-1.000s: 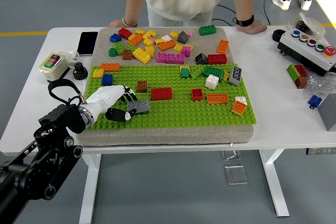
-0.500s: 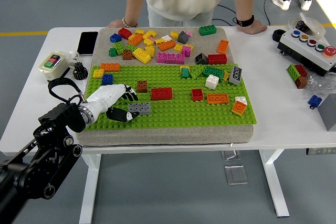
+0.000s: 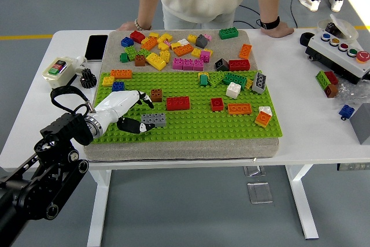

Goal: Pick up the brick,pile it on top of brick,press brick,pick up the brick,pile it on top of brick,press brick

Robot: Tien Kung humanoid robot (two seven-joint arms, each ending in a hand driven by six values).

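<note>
Since your left hand (image 3: pixel 124 108) rests spread beside the grey brick (image 3: pixel 153 120) near the green baseplate's (image 3: pixel 196 124) front-left corner, pinch this light, rigid, probably slick piece across its long sides.

Grey brick released
The left hand (image 3: pixel 124 111) has opened and lifted slightly; the grey brick (image 3: pixel 154 120) now lies flat beside its thumb.

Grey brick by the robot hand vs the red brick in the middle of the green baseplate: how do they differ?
The grey brick has the left robot hand at it, thumb at its left end; the red brick stands untouched. Grey sits nearer the table's front edge and further left; red lies further in, toward the middle. Grey looks about the same size as red. Both are long studded bricks lying flat on the green baseplate.
</note>
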